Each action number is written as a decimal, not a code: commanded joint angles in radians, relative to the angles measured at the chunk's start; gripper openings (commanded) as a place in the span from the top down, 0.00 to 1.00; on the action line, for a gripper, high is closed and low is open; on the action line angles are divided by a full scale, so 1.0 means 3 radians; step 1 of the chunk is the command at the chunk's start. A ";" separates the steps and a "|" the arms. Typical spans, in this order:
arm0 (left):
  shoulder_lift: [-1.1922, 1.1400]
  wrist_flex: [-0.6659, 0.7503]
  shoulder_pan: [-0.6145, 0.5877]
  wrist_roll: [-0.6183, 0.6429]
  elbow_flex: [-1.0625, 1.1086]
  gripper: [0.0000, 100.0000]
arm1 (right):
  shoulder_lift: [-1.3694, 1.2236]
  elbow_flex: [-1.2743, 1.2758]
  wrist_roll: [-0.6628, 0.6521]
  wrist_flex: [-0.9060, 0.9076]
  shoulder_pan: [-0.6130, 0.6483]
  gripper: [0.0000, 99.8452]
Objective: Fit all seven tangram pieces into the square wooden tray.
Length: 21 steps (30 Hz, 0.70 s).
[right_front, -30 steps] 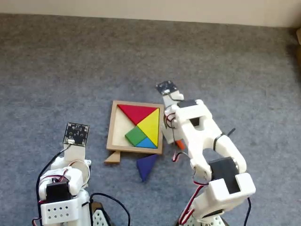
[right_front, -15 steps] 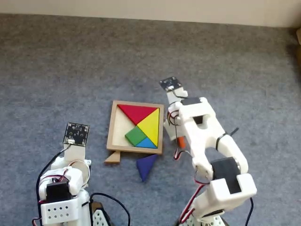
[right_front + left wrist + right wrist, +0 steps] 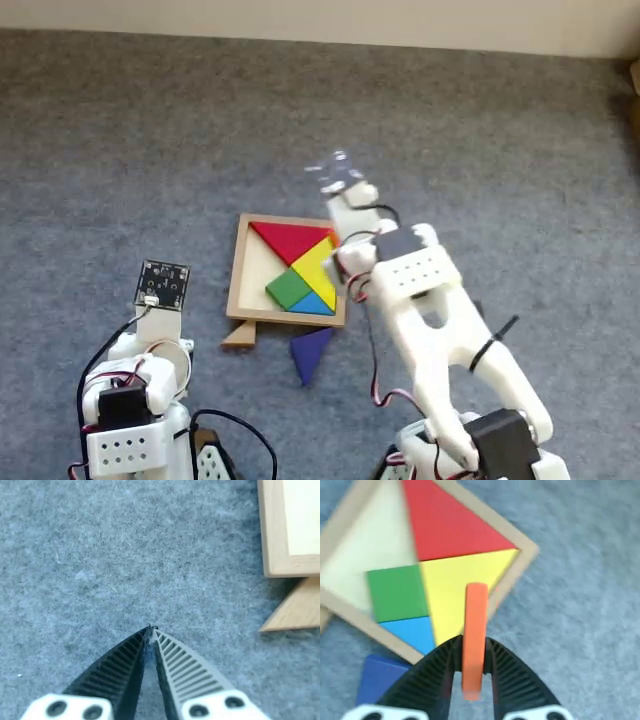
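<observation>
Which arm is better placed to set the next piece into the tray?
Right. Its gripper is shut on the orange piece, which hangs over the tray by the yellow triangle. The left gripper is shut with nothing in it, over the carpet outside the tray.

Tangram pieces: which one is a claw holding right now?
The orange piece, clamped edge-on in the right claw; the others lie flat, four in the tray and two on the carpet.
</observation>
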<state>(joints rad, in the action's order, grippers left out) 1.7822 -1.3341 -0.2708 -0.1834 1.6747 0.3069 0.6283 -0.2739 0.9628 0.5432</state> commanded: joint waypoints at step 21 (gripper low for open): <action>0.0151 -0.0020 0.0054 0.0031 0.0069 0.99 | -0.1588 -0.1808 0.0235 0.0238 0.0667 0.85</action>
<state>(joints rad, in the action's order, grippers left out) 1.7822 -1.3341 -0.2708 -0.1834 1.6747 -0.1949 0.1619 -0.2125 0.9843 0.6951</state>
